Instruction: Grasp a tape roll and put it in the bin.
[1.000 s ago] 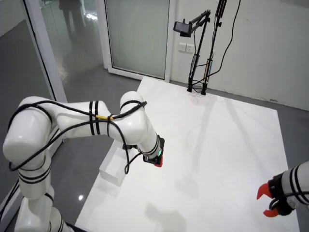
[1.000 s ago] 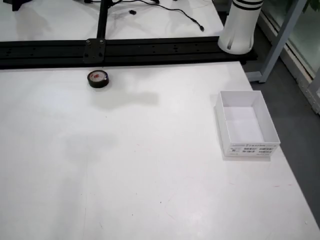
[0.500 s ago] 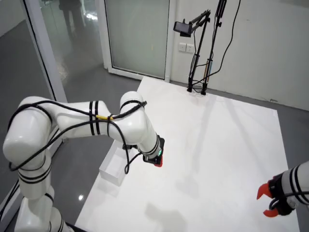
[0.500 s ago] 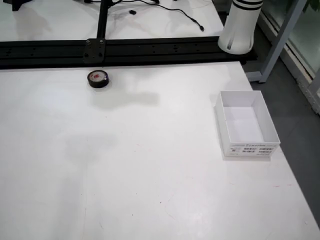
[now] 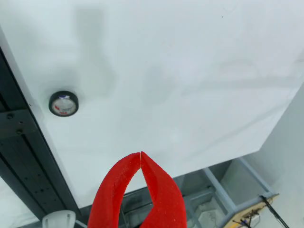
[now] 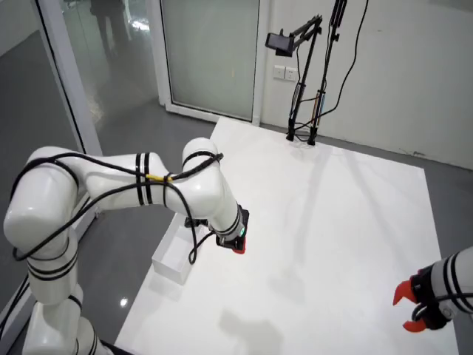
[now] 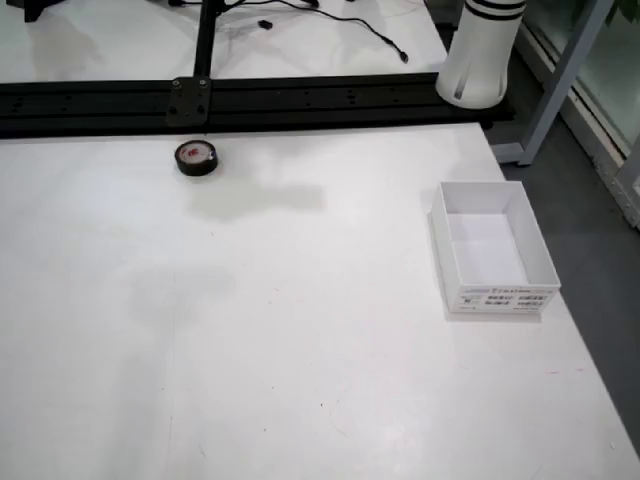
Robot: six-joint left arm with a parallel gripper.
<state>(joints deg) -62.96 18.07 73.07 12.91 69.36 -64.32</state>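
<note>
Locating tape: the tape (image 7: 196, 158) lies flat on the table (image 7: 300, 350), near the black rail (image 7: 300, 98), well apart from the bin (image 7: 492, 247).
Gripper: my gripper (image 5: 141, 154) is pinched closed, empty.
Bearing: wrist view puts tape up-left of my fingertips.
Hidden: gripper absent from the overhead view.

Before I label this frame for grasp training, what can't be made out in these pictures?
- Tape roll: hidden in the wide room view, behind the arm.
- Gripper: absent from the fixed table view; in the room view, too small to judge its tips.
- Bin: out of frame in the gripper view; its label print is too small to read.
- Tape's red marking: blurred in both views showing it.
</note>
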